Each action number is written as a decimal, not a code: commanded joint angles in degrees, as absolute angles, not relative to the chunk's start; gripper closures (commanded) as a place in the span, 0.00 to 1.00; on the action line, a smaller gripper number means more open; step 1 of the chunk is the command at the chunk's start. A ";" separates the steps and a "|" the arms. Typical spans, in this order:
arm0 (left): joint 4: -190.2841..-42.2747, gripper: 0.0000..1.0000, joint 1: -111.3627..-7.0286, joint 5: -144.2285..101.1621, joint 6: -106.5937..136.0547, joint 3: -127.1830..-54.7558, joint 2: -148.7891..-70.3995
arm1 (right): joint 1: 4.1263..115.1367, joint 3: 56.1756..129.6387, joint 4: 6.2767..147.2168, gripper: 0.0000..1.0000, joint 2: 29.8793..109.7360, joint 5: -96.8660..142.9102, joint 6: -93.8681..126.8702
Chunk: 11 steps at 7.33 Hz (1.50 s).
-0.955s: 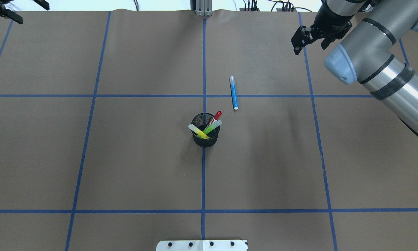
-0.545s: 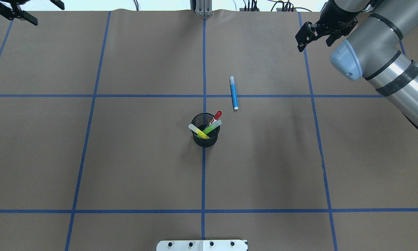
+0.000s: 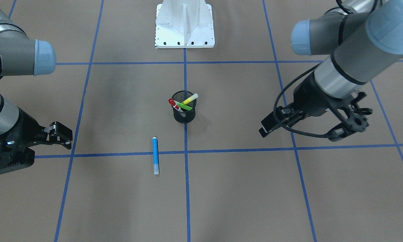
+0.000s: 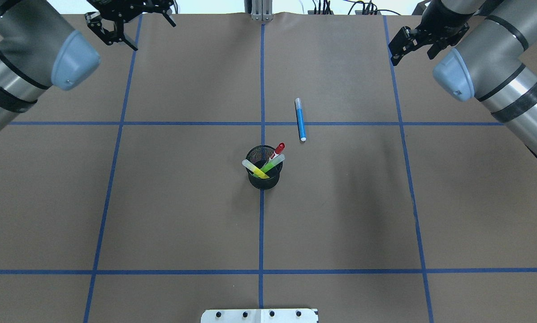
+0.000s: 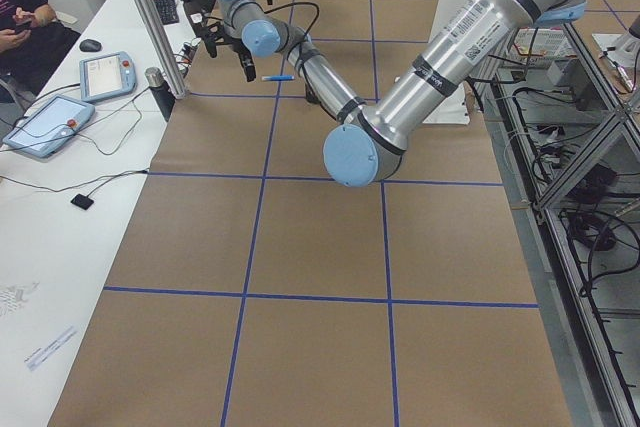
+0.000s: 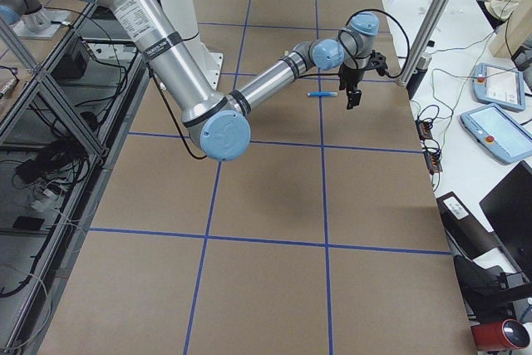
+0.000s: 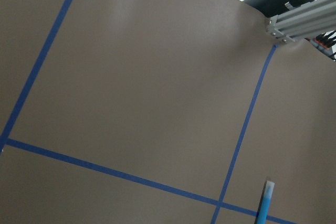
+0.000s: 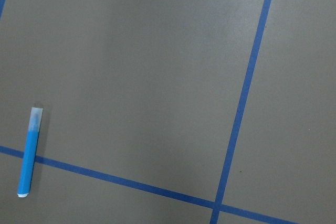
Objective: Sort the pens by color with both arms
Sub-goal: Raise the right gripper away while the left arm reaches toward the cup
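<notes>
3 pens [image 4: 273,162] in mesh cup [image 4: 264,183], blue pen [image 4: 300,120] flat

1. Black mesh cup [image 4: 264,179]: upright on the table, midway btwn L gripper [image 4: 154,36] & R gripper [image 4: 411,56], well apart from both, on the robot's side of the jaws.
2. Brown paper cover [image 4: 183,202] w/ blue tape grid [image 4: 260,233]: lies under both sets of jaws; a lengthwise tape line runs close by each.
3. White base stand [image 3: 184,23]: past the cup from the jaws, centred btwn them.
4. Aluminium post [image 4: 259,11]: at far table edge, btwn the two grippers, approx level w/ them.
5. White side bench [image 5: 60,197]: beyond the jaws; carries 2 pendants [image 5: 105,72], keyboard [image 5: 163,2], mouse [image 5: 91,45], loose cables. Seated person [image 5: 25,17] at its end.
</notes>
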<state>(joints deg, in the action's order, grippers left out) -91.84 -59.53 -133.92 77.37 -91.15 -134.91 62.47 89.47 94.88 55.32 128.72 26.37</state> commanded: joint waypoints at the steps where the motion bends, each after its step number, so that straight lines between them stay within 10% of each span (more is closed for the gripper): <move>1: -84.22 0.01 -56.52 -132.71 77.61 -89.05 -141.13 | 62.40 89.56 94.75 0.02 55.55 128.58 26.37; 11: -79.54 0.01 -43.60 -130.61 86.47 -69.02 -157.30 | 61.52 91.32 94.66 0.02 56.16 129.64 27.77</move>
